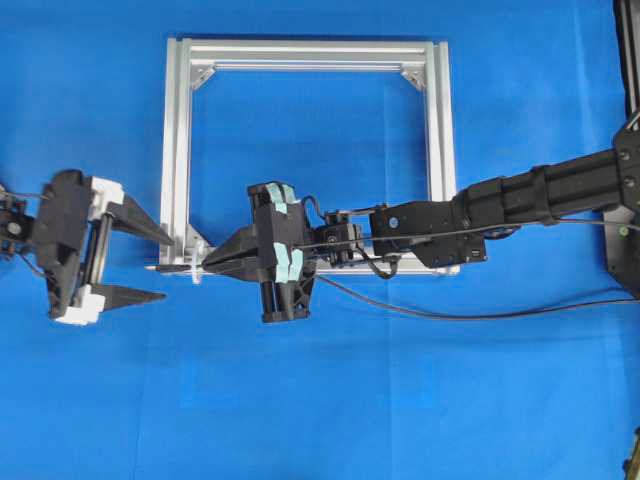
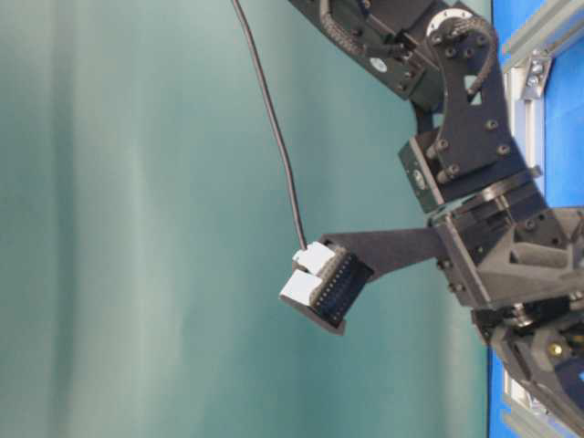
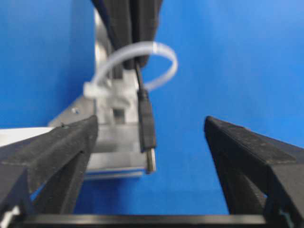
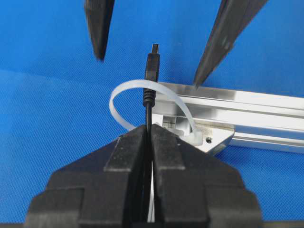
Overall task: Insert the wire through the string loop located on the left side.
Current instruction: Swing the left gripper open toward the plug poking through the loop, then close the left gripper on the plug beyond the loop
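Note:
The wire (image 4: 149, 107) is a thin black cable ending in a small plug (image 4: 151, 64). My right gripper (image 4: 149, 129) is shut on the wire just behind the string loop (image 4: 124, 95), a whitish arc on a white fitting at the frame's corner. The plug pokes out through the loop on the far side. In the left wrist view the plug (image 3: 147, 130) hangs between the wide-apart fingers (image 3: 66, 145) of my open left gripper (image 3: 152, 124), touching neither. From overhead, the left gripper (image 1: 168, 268) faces the right gripper (image 1: 207, 264) across the plug tip (image 1: 160, 268).
A square aluminium frame (image 1: 180, 150) lies on the blue cloth, with silver corner brackets (image 1: 202, 75). The right arm (image 1: 520, 200) stretches across the frame's near side. The wire's slack (image 1: 450, 315) trails off to the right over the cloth.

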You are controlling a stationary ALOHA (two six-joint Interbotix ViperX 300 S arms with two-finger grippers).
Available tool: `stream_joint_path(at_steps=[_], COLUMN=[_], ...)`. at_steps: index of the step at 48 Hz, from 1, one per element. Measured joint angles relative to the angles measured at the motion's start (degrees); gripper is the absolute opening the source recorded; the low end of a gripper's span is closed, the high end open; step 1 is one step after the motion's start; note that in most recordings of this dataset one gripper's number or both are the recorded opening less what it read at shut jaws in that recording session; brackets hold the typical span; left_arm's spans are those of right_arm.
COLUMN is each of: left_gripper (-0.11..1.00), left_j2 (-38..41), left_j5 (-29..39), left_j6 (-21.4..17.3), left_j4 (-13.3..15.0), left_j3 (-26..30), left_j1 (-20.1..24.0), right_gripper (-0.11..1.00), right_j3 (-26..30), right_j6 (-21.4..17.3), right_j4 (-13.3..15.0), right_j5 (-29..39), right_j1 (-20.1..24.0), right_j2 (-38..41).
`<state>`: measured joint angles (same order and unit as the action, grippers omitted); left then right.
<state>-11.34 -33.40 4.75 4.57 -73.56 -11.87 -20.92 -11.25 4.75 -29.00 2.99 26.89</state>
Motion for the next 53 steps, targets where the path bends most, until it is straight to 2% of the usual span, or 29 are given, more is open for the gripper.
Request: stream_joint_path(at_steps=[8,35,43,47,53], left_gripper=[0.87,0.87,0.83,0.73,0.38], left_j2=[4.5,4.6,4.6,4.5,4.0], left_j5=[-3.1,-3.7,-3.7,-3.7,-3.7], left_j6=[0.0,0.0,0.0,0.1,0.4], left_j4=[0.0,0.0,0.0,0.1,0.1], left_j3=[0.6,0.6,0.7,1.0,1.4], left_j1=[-0.1,-0.2,-0.2,-0.1,0.0], right_gripper=[0.0,0.0,0.0,0.0,0.0], right_j3=[0.0,0.0,0.0,0.0,0.0], right_j6=[0.1,0.1,0.0,0.0,0.0], right_j4=[0.1,0.1,0.0,0.0,0.0], right_j5=[0.1,0.1,0.1,0.1,0.1], right_j1=[0.0,0.0,0.0,0.1,0.0], right_j2=[0.0,0.0,0.0,0.0,0.0])
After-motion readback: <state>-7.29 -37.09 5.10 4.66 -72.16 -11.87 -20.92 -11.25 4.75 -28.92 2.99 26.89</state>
